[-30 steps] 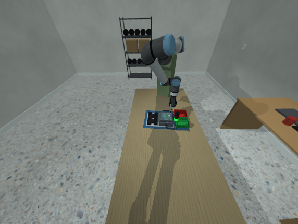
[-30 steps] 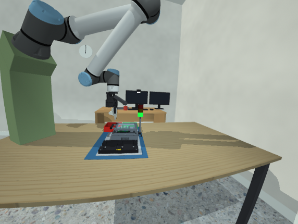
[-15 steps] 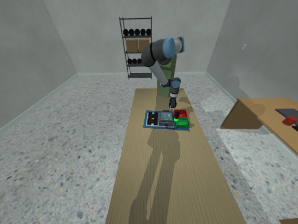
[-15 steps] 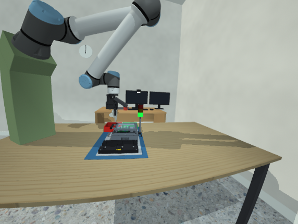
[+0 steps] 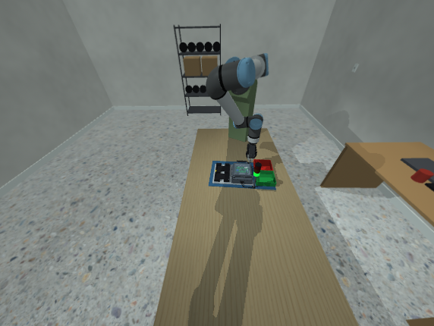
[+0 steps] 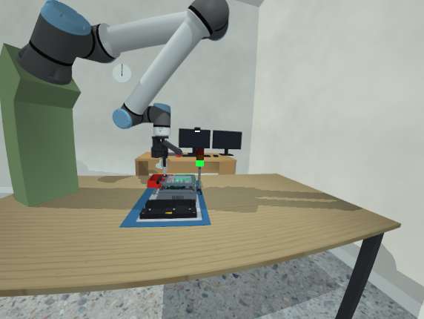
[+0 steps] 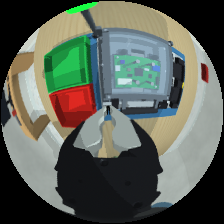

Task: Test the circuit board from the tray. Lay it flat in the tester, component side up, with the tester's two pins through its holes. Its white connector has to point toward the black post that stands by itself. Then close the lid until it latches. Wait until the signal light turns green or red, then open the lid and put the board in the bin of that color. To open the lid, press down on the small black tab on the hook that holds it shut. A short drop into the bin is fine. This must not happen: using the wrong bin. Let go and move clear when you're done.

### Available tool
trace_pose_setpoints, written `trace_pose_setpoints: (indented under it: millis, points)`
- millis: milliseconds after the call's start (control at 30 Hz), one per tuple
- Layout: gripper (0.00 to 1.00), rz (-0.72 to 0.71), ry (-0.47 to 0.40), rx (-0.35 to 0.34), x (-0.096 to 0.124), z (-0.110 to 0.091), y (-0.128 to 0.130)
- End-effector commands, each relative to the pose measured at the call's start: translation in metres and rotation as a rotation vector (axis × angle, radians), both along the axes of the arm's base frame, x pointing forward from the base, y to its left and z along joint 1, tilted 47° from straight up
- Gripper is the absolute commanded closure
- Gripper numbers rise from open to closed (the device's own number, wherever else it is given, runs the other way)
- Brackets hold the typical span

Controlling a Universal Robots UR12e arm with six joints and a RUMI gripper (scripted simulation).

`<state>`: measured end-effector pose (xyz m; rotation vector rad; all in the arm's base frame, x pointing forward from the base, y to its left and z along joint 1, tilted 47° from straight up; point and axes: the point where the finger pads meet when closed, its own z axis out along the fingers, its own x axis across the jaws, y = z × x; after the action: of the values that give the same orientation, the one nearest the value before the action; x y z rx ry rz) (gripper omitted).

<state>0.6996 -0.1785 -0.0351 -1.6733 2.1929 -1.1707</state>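
Observation:
The grey tester (image 5: 240,172) (image 6: 177,191) has its clear lid (image 7: 109,55) down over the green circuit board (image 7: 137,70). The signal light (image 5: 256,173) (image 6: 199,163) (image 7: 82,7) shows green. My gripper (image 5: 248,161) (image 6: 164,173) (image 7: 108,106) is shut and empty. Its tips stand just above the tester's edge on the arm side, close to the small black hook (image 7: 109,103) that holds the lid. I cannot tell whether they touch it. The red bin (image 5: 265,164) (image 6: 153,182) (image 7: 72,107) and the green bin (image 5: 267,179) (image 7: 67,67) stand side by side next to the tester.
The black tray (image 5: 221,174) (image 6: 168,212) (image 7: 178,75) sits on the blue mat (image 5: 211,184) (image 6: 127,223) on the tester's other side. The green arm pedestal (image 6: 37,122) stands at the table's far end. A second desk with monitors (image 6: 209,140) stands beyond.

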Motion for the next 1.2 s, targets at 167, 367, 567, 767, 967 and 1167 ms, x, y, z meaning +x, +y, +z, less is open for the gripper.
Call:
trace_pose_setpoints:
  millis: [167,367,567,767,967,1167]
  points:
    - [1.00,0.002,-0.003,-0.001,0.0012,0.0013,0.0000]
    - [1.00,0.002,-0.002,-0.001,0.0011,-0.0001,-0.0005]
    - [1.00,0.001,-0.001,0.000,0.0009,-0.0015,-0.0010]
    - [1.00,0.001,-0.002,-0.001,0.0011,-0.0017,-0.0016]
    - [1.00,0.001,-0.002,-0.001,0.0011,-0.0027,-0.0019]
    - [1.00,0.001,-0.003,-0.001,0.0015,-0.0021,-0.0017]
